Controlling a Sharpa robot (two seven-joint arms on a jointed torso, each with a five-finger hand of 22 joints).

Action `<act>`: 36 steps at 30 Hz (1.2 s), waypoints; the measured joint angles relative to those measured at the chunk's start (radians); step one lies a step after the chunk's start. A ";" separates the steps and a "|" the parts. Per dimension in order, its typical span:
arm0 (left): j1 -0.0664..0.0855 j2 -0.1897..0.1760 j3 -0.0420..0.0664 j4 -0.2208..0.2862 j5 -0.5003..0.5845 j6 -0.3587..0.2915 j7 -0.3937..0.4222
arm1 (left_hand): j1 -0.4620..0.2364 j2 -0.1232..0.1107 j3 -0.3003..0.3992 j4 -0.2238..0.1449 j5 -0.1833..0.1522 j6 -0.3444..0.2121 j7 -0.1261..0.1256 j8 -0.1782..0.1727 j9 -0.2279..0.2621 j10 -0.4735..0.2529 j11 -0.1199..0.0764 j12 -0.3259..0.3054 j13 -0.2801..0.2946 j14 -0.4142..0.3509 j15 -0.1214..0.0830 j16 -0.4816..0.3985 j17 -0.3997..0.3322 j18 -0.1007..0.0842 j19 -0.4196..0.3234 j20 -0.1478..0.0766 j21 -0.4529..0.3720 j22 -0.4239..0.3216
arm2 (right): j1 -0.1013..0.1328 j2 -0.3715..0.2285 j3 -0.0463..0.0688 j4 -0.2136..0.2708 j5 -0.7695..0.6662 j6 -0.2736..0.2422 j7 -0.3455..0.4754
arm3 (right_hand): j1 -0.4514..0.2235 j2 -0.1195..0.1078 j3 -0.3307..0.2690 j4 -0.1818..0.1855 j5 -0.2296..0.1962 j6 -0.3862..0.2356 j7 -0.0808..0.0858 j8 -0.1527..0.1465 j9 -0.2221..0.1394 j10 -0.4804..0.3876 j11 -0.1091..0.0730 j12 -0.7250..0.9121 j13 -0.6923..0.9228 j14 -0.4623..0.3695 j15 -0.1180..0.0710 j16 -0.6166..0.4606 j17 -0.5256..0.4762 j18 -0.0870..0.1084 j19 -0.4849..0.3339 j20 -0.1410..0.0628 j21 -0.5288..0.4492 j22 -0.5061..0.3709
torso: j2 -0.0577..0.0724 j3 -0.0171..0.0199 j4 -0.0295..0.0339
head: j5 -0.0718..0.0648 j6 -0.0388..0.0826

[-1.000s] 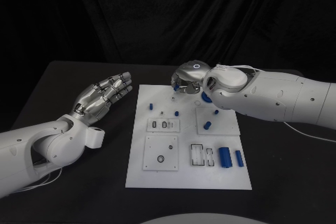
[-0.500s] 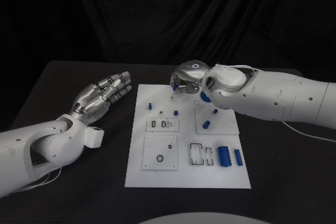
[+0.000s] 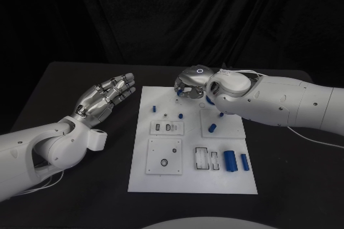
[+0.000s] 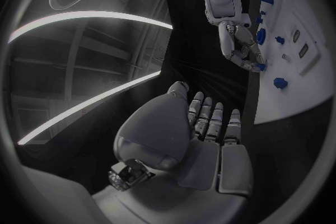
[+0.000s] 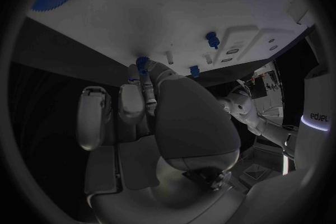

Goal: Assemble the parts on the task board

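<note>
Board (image 3: pixel 192 182), white, lies flat in the middle of the black table (image 3: pixel 86 199), with small blue parts on it: a peg (image 3: pixel 154 109) near its far left, another peg (image 3: pixel 213 126) on the right plate, and a thick cylinder (image 3: pixel 230 160) beside a thinner one (image 3: pixel 244 162) near the right edge. The left robot hand (image 3: pixel 106 97) hovers left of the board, fingers spread and holding nothing. The right robot hand (image 3: pixel 192 84) is over the far edge, fingertips pinching a small blue part (image 5: pixel 142 63) at the board's surface.
</note>
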 measured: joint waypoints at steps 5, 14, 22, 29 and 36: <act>0.000 0.000 0.000 -0.002 0.000 0.001 0.000 | 0.000 0.000 0.000 0.000 0.000 0.000 0.000 0.000 0.000 0.000 0.000 0.000 0.000 0.000 0.000 0.000 0.000 0.000 0.000 0.000 0.000 0.000 | -0.001 0.000 0.000 -0.001 0.000 0.004 0.000 | -0.002 -0.001 0.000 0.000 0.000 -0.006 -0.002 -0.006 0.000 -0.004 0.003 -0.006 0.001 -0.002 0.002 0.000 -0.004 0.000 0.000 0.000 -0.001 0.000 | 0.000 -0.0001 0.0000 | 0.001 0.000; 0.000 0.001 0.000 -0.004 0.000 0.003 0.000 | 0.004 0.004 0.000 0.000 0.000 0.000 0.000 0.000 0.000 0.000 0.000 0.000 0.000 0.000 0.000 0.000 0.000 0.000 0.004 0.004 0.000 0.000 | -0.004 0.001 -0.002 -0.005 0.000 0.028 -0.005 | -0.025 -0.025 0.015 0.013 -0.067 -0.220 -0.063 -0.135 -0.066 -0.180 0.033 -0.107 -0.015 -0.055 0.032 -0.050 -0.077 0.000 -0.063 0.026 -0.070 0.000 | 0.000 -0.0003 0.0002 | 0.001 0.000; 0.000 0.001 0.000 -0.006 0.000 0.004 0.000 | 0.004 0.004 0.000 0.000 0.000 0.000 0.000 0.000 0.000 0.000 0.000 0.000 0.000 0.000 0.000 0.000 0.000 0.000 0.004 0.004 0.000 0.000 | -0.004 0.000 -0.001 -0.009 0.000 0.041 -0.014 | -0.025 -0.025 -0.022 -0.011 -0.077 -0.345 -0.097 -0.139 -0.133 -0.319 0.038 -0.147 -0.012 -0.096 0.040 -0.073 -0.123 0.000 -0.096 0.038 -0.118 -0.005 | 0.000 -0.0003 0.0001 | 0.003 0.002; 0.000 -0.007 0.000 -0.002 0.000 0.005 0.000 | 0.004 0.004 0.000 0.000 0.000 0.000 0.000 0.000 0.000 0.000 0.000 0.000 0.000 0.000 0.000 0.000 0.000 0.000 0.004 0.004 0.000 0.000 | 0.003 -0.031 0.000 0.017 0.000 0.018 -0.014 | -0.025 -0.025 -0.040 -0.021 -0.077 -0.452 -0.116 -0.148 -0.195 -0.364 0.035 -0.151 -0.012 -0.096 0.040 -0.081 -0.126 0.000 -0.100 0.035 -0.126 -0.004 | 0.000 -0.0002 0.0001 | 0.005 0.006; 0.000 -0.022 0.000 0.006 0.000 0.004 0.000 | 0.004 0.004 0.000 0.000 0.000 0.000 0.000 0.000 0.000 0.000 0.000 0.000 0.000 0.000 0.000 0.000 0.000 0.000 0.004 0.004 0.000 0.000 | 0.073 -0.146 0.003 0.137 0.000 -0.015 -0.017 | -0.026 -0.007 -0.057 -0.021 -0.077 -0.305 -0.086 -0.116 -0.169 -0.285 0.030 -0.088 0.010 -0.090 0.034 -0.073 -0.112 0.000 -0.089 0.032 -0.121 0.000 | 0.000 0.0001 -0.0004 | 0.006 0.009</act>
